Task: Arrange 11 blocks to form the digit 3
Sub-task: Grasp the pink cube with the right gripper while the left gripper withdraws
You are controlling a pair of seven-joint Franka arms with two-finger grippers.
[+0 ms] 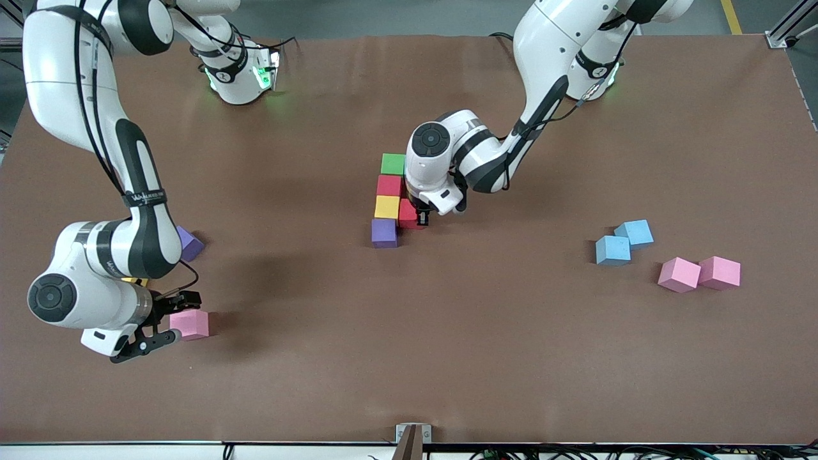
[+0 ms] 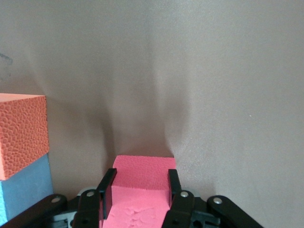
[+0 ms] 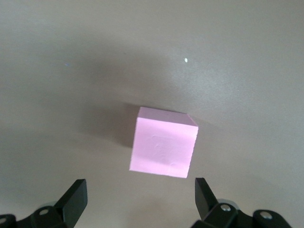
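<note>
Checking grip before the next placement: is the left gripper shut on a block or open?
Shut: the left gripper clamps a red block, a finger pressed against each side, beside the yellow block.

Matte, pebbly foam red block [image 2: 137, 190]

**Hardly anything legible**

The only lettering sits on the right arm [image 1: 137, 211]: a short line of white characters on the dark band around its forearm link, at about nine o'clock in the front view (too small to make out as words). The blocks, the table and both wrist views carry no readable text, labels, numbers or signs.
</note>
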